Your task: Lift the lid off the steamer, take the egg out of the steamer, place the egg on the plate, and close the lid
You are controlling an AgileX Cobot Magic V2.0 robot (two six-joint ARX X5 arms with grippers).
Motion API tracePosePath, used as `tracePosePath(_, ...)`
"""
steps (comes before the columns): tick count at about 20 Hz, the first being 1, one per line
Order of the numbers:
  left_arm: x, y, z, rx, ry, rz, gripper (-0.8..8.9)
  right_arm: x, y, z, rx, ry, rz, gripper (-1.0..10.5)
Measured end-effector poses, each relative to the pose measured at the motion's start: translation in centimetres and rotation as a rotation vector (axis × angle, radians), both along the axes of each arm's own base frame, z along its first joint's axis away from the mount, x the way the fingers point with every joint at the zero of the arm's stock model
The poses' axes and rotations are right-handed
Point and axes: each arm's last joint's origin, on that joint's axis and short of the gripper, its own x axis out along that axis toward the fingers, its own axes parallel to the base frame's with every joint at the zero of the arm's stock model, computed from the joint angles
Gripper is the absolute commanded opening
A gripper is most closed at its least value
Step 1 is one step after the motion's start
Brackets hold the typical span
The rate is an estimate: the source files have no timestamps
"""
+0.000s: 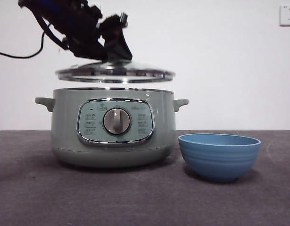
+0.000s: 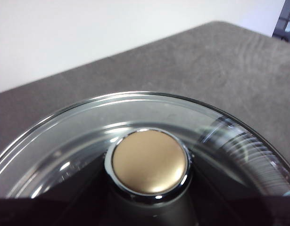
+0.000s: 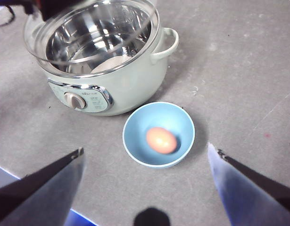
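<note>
My left gripper is shut on the knob of the glass lid and holds it level, a little above the sage-green steamer. A gap shows between the lid's rim and the pot. In the right wrist view the lid hangs over the open steamer, whose steel inside shows through the glass. The egg lies in the blue plate, which stands right of the pot. My right gripper is open and empty, high above the plate.
The grey table top runs under the pot and the plate. Its edge shows in the right wrist view. A white wall with a socket stands behind.
</note>
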Motion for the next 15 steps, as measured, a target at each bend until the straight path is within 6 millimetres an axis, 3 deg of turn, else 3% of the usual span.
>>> tracePosePath(4, 0.9, -0.4, -1.8, 0.029, 0.041, 0.012, -0.08, 0.0, 0.0, 0.0, 0.0, 0.001, 0.0, 4.4)
tracePosePath(15, 0.8, -0.4, -1.9, 0.049, 0.065, 0.017, -0.08, 0.0, 0.0, 0.0, 0.0, 0.001, 0.0, 4.4)
